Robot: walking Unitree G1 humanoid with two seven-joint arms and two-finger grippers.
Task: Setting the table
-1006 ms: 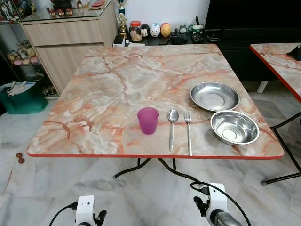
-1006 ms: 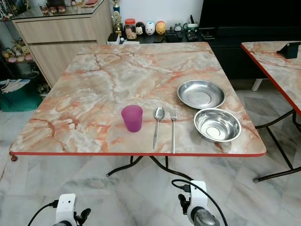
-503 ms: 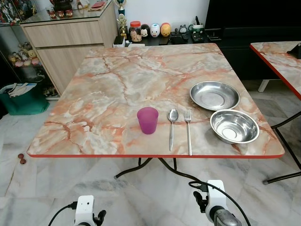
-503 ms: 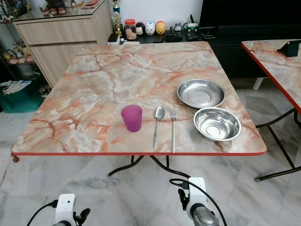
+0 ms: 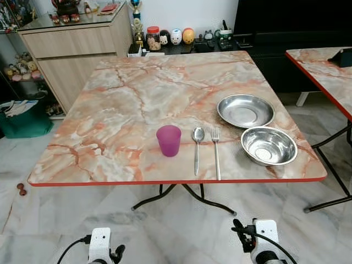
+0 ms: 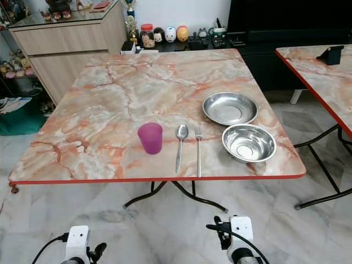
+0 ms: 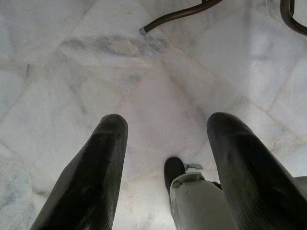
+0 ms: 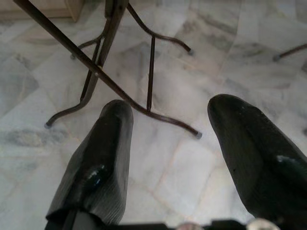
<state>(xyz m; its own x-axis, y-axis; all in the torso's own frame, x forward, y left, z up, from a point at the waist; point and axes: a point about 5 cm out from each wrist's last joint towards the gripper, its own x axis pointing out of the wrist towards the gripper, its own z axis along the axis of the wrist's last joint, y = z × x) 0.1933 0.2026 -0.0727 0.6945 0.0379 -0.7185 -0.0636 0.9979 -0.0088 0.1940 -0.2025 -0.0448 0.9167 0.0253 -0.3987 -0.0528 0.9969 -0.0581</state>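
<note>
On the marble-patterned table (image 5: 126, 104) near its front edge stand a purple cup (image 5: 168, 140), a spoon (image 5: 197, 148) and a fork (image 5: 216, 152) side by side. To their right lie a steel plate (image 5: 245, 110) and, nearer me, a steel bowl (image 5: 268, 146). Both arms hang low in front of the table. My left gripper (image 7: 165, 129) is open above the floor, nothing between its fingers. My right gripper (image 8: 168, 115) is also open and empty, facing the table's legs (image 8: 110, 52).
A second marble table (image 5: 324, 66) stands at the right with a gap between. A wooden cabinet (image 5: 71, 49) and a green bag (image 5: 22, 118) are at the left, a dark low unit with jars and figures behind. The floor is pale marble tile.
The whole view has shifted slightly left and back, so the camera moved. The things on the table keep their places. The right gripper has risen a little.
</note>
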